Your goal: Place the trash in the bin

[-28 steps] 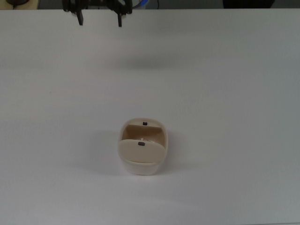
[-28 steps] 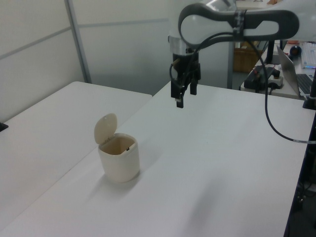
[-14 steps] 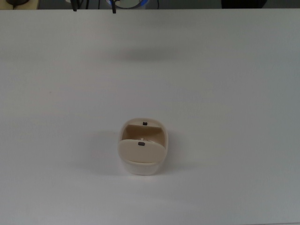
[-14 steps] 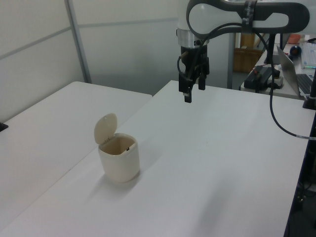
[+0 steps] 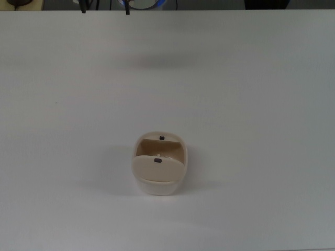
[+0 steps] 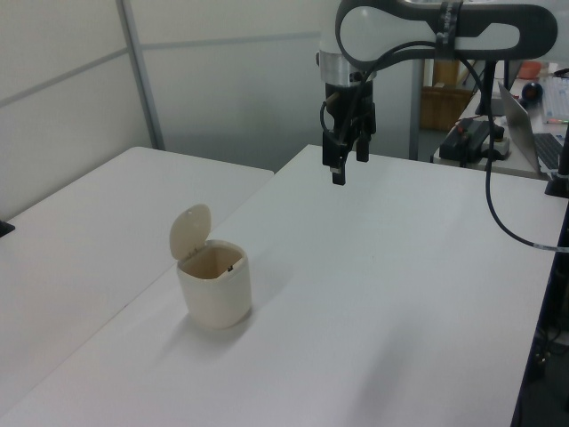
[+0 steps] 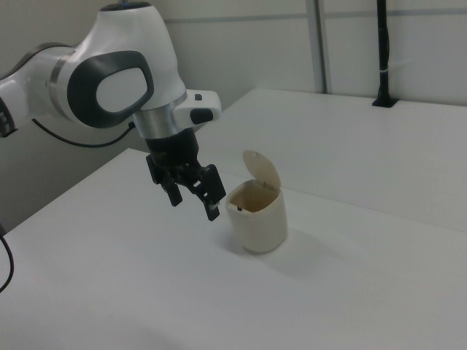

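The gripper [image 6: 346, 169] hangs high above the table [image 6: 400, 267], fingers apart and empty, well clear of the bin [image 6: 214, 284] — flap up. No trash anywhere I can see (probably inside already), so backing off cleanly is all that remains.

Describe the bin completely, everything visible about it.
The bin is small, cream-beige, smooth and plastic-looking, with rounded corners. It stands upright on the white table, nothing else touching it. Its rounded flap lid is tipped up, leaving the mouth open; in the left view it rises at the bin's left edge. The top view shows one small dark mark on the lid and another on the rim. The inside looks tan; whether anything lies in it cannot be told. The gripper hangs well away, above the table.
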`<state>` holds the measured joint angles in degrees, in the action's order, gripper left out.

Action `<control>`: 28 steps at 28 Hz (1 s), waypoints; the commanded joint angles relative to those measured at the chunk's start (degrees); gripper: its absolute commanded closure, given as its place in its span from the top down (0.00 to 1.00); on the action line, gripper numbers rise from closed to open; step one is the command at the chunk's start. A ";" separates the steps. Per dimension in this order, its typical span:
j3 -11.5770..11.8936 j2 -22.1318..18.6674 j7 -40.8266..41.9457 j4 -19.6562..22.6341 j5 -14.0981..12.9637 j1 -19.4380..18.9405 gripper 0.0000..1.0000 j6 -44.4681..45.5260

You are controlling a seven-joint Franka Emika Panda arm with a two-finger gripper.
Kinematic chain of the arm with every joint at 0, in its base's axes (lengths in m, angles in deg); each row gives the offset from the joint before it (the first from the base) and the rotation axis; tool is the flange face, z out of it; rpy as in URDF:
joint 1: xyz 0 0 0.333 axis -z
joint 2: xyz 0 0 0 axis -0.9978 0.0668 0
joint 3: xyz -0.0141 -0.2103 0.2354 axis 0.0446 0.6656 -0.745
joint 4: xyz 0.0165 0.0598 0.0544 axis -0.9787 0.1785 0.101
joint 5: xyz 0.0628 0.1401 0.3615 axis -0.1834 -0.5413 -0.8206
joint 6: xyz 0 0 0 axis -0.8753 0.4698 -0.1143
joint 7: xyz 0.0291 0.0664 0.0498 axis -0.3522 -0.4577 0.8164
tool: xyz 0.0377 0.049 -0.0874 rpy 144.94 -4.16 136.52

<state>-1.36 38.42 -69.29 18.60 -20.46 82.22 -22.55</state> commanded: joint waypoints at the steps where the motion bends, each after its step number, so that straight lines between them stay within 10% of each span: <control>1: 0.12 0.43 1.43 -0.77 -0.11 -0.10 1.00 -0.42; 28: 0.04 0.34 1.43 -0.77 -0.11 -0.10 1.00 0.28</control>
<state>-1.43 38.44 -69.24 18.60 -20.46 82.21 -22.55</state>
